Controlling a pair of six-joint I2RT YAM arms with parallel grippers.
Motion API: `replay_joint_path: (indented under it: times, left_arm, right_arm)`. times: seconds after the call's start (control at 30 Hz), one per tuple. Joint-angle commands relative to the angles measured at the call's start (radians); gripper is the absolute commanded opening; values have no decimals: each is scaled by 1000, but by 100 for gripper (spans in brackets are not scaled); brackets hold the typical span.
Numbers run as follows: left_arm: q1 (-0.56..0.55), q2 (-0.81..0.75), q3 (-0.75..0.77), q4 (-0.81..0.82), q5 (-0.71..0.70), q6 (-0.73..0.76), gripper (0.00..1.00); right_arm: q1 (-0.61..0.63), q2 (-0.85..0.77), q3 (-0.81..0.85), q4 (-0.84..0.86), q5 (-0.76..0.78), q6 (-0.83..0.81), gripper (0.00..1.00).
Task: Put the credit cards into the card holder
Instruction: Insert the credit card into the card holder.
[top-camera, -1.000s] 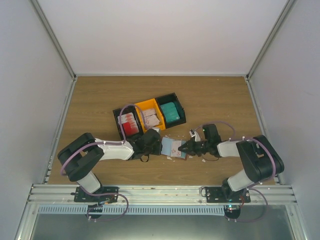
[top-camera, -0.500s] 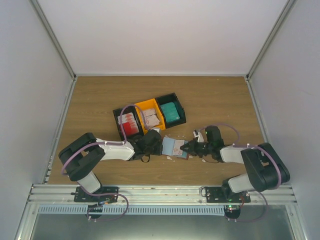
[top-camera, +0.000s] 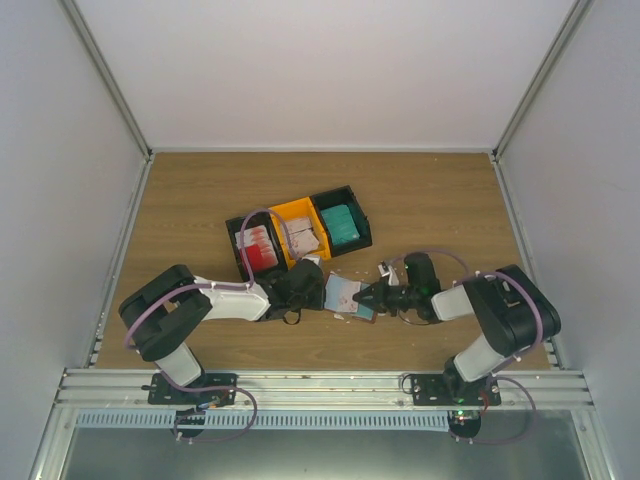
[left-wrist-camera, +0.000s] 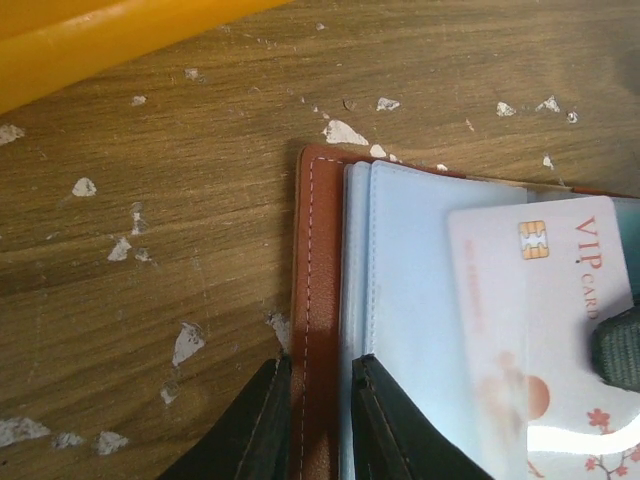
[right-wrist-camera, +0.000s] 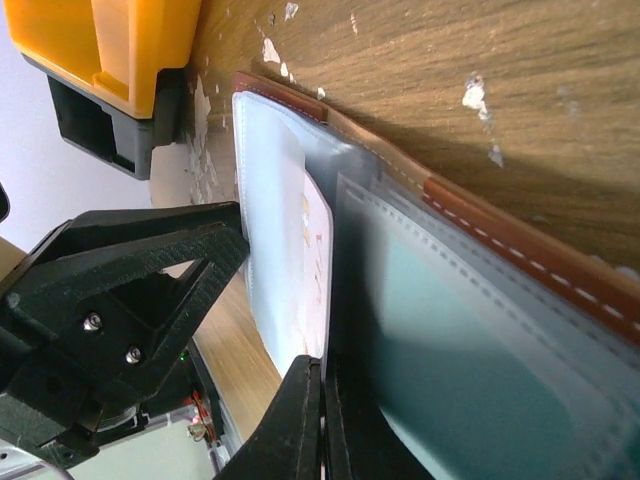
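- Brown wood-grain table (top-camera: 200, 200): both arms are reached in over it, and the grippers meet near the middle.
- Row of three plastic bins, black, orange, black (top-camera: 296, 206): placed just beyond both grippers. Red, white-pink and teal cards are seen in them only from the top view.
- Left gripper (left-wrist-camera: 318, 420): narrow, pinched on the stitched edge of the card holder.
- Right gripper (right-wrist-camera: 320, 420): narrow, and judged to be closed on the near edge of a card. The contact itself is hidden by its own fingers.
- Reddish-brown leather card holder with clear sleeves (left-wrist-camera: 322, 260): laid open flat between the two grippers, pinned at the left gripper's tips.
- White-pink "VIP" credit card with chip (left-wrist-camera: 540, 300): lies ahead of the right fingertips, toward the left gripper, over the pale sleeves.
  - Its long axis is judged roughly parallel to the pinched leather edge.
  - The right arm is the nearer one for the push.
  - How deep it is seated cannot be told.
- Teal card (right-wrist-camera: 450, 400): seen already in a sleeve beside the right fingers, clearly only in the right wrist view. The chip and lettering are shown only in the left wrist view.
- White paper scraps (left-wrist-camera: 185, 340): scattered beside the left fingers.
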Motion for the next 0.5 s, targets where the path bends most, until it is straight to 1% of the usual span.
replay_joint_path:
  times: [0.0,0.13,0.47]
  left_arm:
    - [-23,40,-25,-32,51,-13,20]
    - [-25,40,-32,-26,57,-15,19]
    - [-25,35,-44,-19,61,-21,17]
  right_arm:
    - [27,57,-1,68,32,26,0]
    - [43,79,-4,127,72,48,0]
    - [69,86,-8,155,138,67,1]
